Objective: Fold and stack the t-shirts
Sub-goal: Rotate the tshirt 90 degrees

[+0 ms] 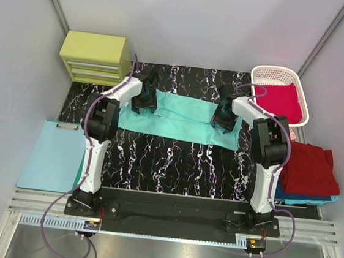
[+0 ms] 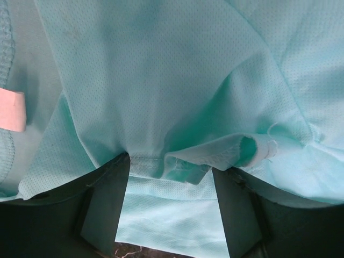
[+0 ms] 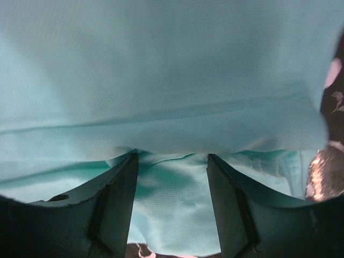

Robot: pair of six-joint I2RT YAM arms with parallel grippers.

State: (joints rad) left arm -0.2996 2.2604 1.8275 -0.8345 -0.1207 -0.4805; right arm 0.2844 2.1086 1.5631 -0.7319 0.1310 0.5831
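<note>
Dark fingers (image 2: 102, 204) of the left gripper (image 2: 171, 161) stood apart, with a hem of the mint-teal soft cloth t-shirt (image 1: 179, 120) between them: no fold was in hand yet.

The right gripper (image 3: 172, 158) also had its jaws apart, with cloth draped over them, so neither seemed to be clamped on it. The shirt lay as a wide band across the black marble-patterned mat (image 1: 174, 163), nearer the mat's far edge, with one gripper at each end. The next move, I think, asked both grippers to close on the cloth together and carry it evenly toward the mat's near edge. The dark red folded t-shirts (image 1: 306, 168) waited just off the mat's right edge.
</note>
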